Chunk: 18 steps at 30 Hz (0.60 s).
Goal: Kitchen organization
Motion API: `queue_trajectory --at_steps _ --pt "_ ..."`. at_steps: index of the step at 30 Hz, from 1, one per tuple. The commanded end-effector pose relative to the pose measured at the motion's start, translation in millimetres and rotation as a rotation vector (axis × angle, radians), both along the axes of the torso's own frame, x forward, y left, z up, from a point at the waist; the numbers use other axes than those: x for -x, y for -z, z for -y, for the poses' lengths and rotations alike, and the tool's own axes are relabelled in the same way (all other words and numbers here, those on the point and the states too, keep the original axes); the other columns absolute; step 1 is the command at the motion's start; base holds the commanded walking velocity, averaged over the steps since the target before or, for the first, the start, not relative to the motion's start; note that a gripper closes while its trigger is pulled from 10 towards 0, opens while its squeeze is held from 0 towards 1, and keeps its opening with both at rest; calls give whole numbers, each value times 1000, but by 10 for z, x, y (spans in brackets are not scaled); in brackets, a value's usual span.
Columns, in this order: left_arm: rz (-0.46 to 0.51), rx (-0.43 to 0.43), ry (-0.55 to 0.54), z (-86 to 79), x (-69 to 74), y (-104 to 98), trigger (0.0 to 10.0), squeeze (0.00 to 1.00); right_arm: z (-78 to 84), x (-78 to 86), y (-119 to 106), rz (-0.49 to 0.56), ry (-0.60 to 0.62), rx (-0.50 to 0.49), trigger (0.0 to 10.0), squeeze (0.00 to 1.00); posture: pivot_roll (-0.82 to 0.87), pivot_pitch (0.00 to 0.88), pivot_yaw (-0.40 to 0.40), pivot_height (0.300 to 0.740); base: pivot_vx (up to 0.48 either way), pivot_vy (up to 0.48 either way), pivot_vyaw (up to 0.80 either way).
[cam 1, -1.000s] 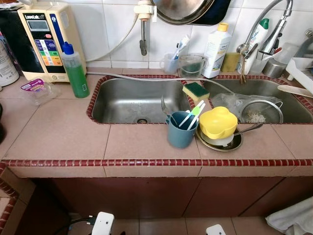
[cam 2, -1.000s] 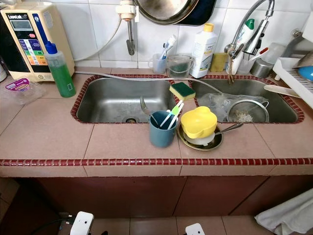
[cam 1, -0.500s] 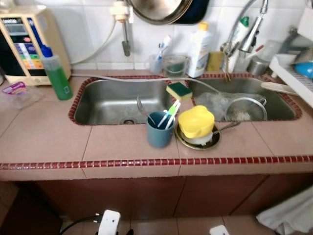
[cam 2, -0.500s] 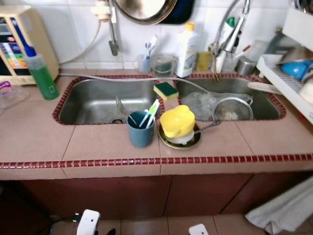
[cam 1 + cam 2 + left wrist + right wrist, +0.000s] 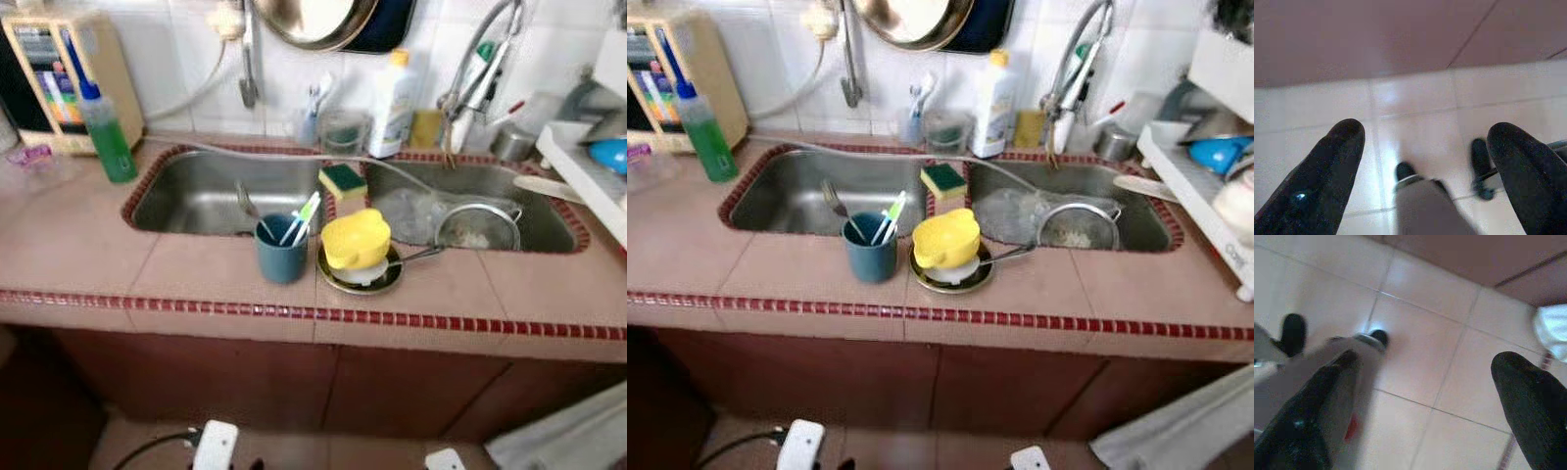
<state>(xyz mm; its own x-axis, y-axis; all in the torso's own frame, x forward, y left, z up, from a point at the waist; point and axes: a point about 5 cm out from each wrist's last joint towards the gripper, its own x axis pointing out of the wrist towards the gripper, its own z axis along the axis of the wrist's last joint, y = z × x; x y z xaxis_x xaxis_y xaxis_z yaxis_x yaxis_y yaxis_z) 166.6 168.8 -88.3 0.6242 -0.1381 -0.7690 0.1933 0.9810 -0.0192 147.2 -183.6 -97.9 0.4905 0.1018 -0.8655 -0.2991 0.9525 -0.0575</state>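
On the tiled counter point(image 5: 118, 264) in front of the double sink stands a blue cup point(image 5: 281, 257) holding a fork and toothbrushes. Beside it a yellow bowl point(image 5: 355, 238) lies upside down on a dark plate point(image 5: 337, 282) with a spoon. A yellow-green sponge point(image 5: 342, 180) rests on the divider between the basins. A metal strainer point(image 5: 477, 227) sits in the right basin. My left gripper point(image 5: 1425, 161) hangs open over the floor tiles, nothing between its fingers. My right gripper point(image 5: 1425, 401) hangs open above the floor too.
A green soap bottle point(image 5: 106, 137) and a water purifier point(image 5: 59, 73) stand at the back left. A white bottle point(image 5: 391, 93) and the faucet point(image 5: 480, 59) are behind the sink. A dish rack point(image 5: 1205, 186) is at the right. A white cloth point(image 5: 568, 441) hangs low right.
The whole picture has shifted and blurred, so the camera has moved; more of the dish rack at the right shows. The things on the counter have stayed in place.
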Motion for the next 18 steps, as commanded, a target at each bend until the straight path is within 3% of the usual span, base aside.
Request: queue_trajectory --at_steps 1,10,18 --pt "9 -11 5 9 -31 -12 10000 0 4 -4 -1 1 -1 6 10000 0 -25 6 4 740 0 0 0" --pt "30 -52 -4 -42 -74 -35 10000 0 -32 -137 -58 59 -28 -6 10000 0 -26 12 5 740 0 0 0" --pt "143 -15 107 -34 -229 -156 10000 0 -158 -399 -200 175 -170 -58 10000 0 -31 28 5 740 0 0 0"
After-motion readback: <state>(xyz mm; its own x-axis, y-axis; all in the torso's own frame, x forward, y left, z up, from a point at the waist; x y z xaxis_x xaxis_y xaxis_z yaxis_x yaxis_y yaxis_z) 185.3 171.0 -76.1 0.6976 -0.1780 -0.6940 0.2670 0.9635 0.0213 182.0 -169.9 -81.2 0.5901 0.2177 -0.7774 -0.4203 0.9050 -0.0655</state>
